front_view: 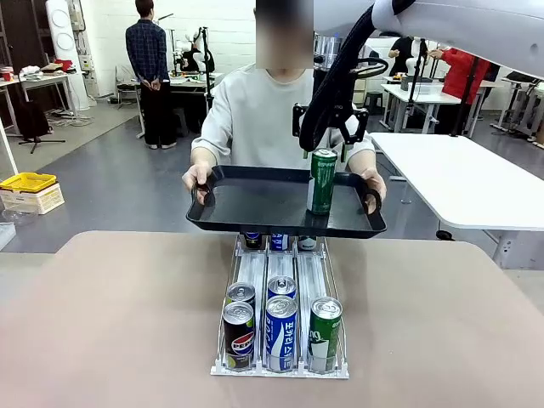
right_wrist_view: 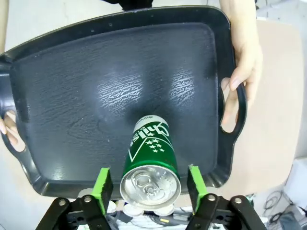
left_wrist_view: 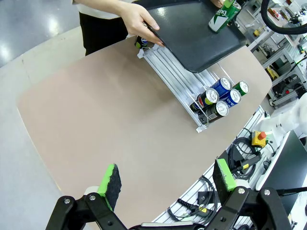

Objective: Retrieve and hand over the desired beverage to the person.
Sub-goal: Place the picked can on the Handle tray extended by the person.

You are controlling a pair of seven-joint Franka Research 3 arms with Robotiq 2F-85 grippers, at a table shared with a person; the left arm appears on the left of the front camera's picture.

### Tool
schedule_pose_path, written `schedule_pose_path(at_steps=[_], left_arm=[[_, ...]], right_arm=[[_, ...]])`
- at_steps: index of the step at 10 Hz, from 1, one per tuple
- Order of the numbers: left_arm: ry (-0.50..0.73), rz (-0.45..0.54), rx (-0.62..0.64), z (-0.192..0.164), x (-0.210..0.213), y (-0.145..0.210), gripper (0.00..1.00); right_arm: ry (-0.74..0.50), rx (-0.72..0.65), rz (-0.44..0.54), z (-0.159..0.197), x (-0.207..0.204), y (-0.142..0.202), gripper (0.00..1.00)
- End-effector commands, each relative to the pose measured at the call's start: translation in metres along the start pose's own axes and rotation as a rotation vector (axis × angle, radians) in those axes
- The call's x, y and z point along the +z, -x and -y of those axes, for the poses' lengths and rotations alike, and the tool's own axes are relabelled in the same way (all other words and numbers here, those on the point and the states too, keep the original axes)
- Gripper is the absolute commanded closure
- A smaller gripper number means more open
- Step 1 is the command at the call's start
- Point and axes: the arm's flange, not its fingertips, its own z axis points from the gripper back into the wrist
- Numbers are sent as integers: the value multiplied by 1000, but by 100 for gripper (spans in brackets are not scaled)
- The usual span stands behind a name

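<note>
The handover is at its release: the green can (front_view: 322, 180) stands upright on the one black tray (front_view: 246, 204) that the person (front_view: 255, 110) holds by both handles above the rack (front_view: 255, 268), and the right claw (right_wrist_view: 147, 175) straddles its top, released, with a gap at each pad. Next, I judge, that claw must lift straight up without tipping the can; the left claw (left_wrist_view: 168, 179) hangs released and empty over the table (left_wrist_view: 96, 120). The rack's three lanes hold five cans (front_view: 281, 323) at the near end and three more, half hidden under the tray, at the far end.
</note>
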Motion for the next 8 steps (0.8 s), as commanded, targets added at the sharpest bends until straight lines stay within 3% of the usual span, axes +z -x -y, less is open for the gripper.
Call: schedule_pose_path(at_steps=[1,2,5,8], left_arm=[[11,1,-11,-1,2,1,0],[11,1,-11,-1,2,1,0],[11,1,-11,-1,2,1,0],[11,1,-11,-1,2,1,0]], right_arm=[[22,19,-1,-8,8,-9,20],[21,22,-1,-9,8,-9,0],[18,21,-3,-8,9,-8,0],[27,13,61,9,58,47,0]])
